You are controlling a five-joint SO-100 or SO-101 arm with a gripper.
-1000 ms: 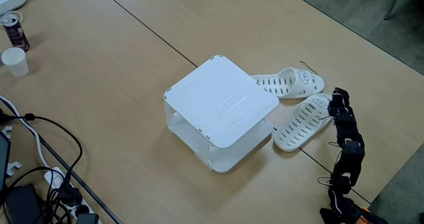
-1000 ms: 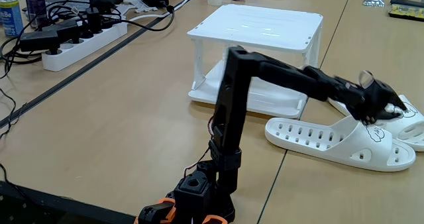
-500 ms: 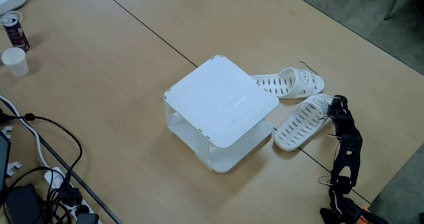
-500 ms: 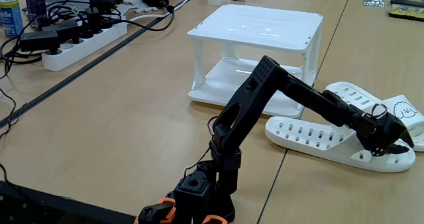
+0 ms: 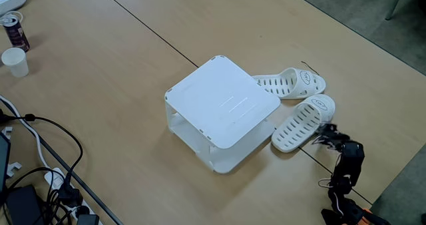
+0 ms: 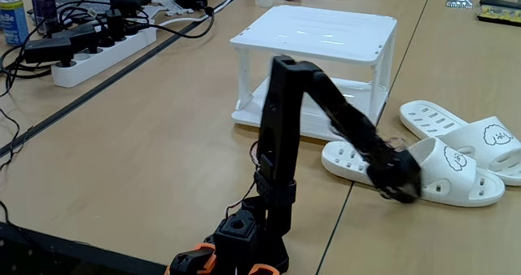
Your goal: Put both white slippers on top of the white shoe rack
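Two white slippers lie on the table beside the white shoe rack (image 5: 223, 105) (image 6: 317, 32). The nearer slipper (image 5: 303, 122) (image 6: 440, 173) lies at an angle, and the other slipper (image 5: 289, 83) (image 6: 488, 141) rests just beyond it. My black gripper (image 5: 326, 133) (image 6: 399, 187) is low at the near side edge of the nearer slipper, about at its middle. It is blurred, so whether its jaws are open or closed on the edge is unclear. The rack's top is bare.
A power strip (image 6: 98, 51) with several cables lies at the left of the table, with cans and a paper cup (image 5: 14, 60) at the far corner. The arm's base (image 6: 236, 242) stands near the table's front edge.
The gripper has drawn back from the strap end of the nearer slipper to its side edge, with the elbow raised. That slipper has shifted slightly towards the rack.
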